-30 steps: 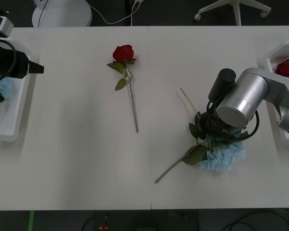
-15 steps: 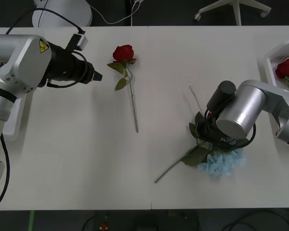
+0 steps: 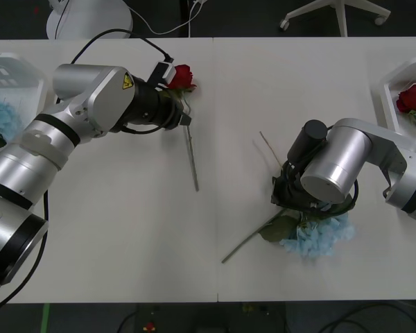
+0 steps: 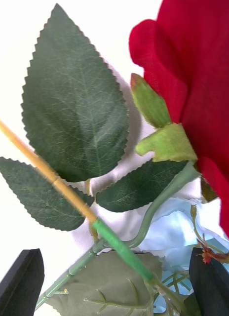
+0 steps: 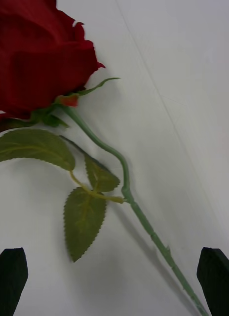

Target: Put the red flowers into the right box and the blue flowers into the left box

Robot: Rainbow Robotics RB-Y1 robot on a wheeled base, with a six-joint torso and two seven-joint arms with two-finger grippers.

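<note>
At the far left the left box [image 3: 14, 69] holds a blue flower [image 3: 0, 114]. Our left gripper [image 3: 186, 119] hovers over a rose [image 3: 180, 76] lying on the bench [image 3: 111, 229], its fingers [image 5: 11, 266] spread wide on either side of the stem [image 5: 125, 183]. We judge the stem thin enough to roll or slip as we close on it — and a pinch on the leaf [image 5: 84, 217] alone could let the rose twist and drop on the way across to the right box [image 3: 395, 87].

Our right gripper [image 3: 291, 198] is down in a tangle, open, with a second rose [image 4: 193, 84], its stem [image 4: 159, 207] and a blue flower [image 3: 319, 232] all between the fingers [image 4: 18, 284]. Closing here risks taking both colours at once. The right box already holds one rose [image 3: 412, 96].
</note>
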